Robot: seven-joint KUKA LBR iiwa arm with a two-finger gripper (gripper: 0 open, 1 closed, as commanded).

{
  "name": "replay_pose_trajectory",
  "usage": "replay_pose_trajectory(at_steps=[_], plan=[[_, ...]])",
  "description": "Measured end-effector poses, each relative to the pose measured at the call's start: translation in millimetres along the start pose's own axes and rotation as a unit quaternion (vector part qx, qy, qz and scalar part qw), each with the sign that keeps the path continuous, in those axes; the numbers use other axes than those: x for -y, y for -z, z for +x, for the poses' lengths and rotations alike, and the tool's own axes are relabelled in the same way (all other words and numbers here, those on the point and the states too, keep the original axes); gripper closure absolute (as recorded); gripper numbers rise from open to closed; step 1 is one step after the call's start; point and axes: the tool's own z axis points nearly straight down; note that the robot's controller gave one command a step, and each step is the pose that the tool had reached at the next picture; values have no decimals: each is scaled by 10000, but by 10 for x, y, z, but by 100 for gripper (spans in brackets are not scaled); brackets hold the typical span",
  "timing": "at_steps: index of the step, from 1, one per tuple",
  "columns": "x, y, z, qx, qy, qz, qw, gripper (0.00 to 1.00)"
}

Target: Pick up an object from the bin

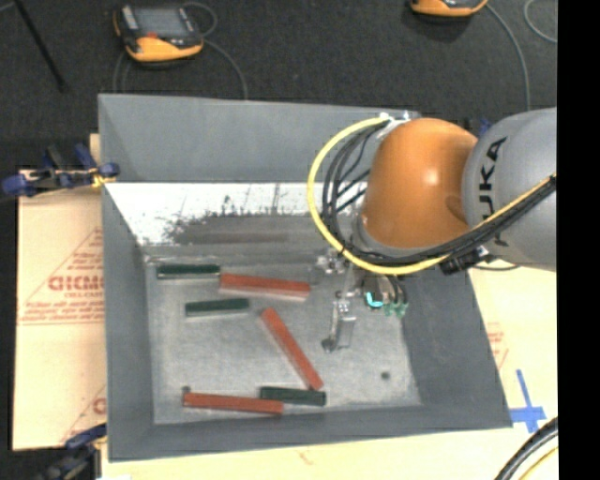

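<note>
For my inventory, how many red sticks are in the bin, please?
3 red sticks: one at the back, one diagonal mid-floor, one along the front; the arm may hide others.

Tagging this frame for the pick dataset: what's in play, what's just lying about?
In play: tool, bin, diagonal red stick nearest the tool, upper red stick, bottom red stick, top-left green stick, middle green stick, bottom green stick.
Lying about, outside the bin: left orange device, right orange device.
</note>
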Motion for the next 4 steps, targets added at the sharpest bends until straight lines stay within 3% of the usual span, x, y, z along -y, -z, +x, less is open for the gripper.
replay_pose_trajectory(at_steps=[2,3,4], plan=[[-4,22,-15,47,0,-3,10000,0],[225,-307,-194,-34,176,0,9998,0],[162,-70,-470,101,124,11,9999,0]])
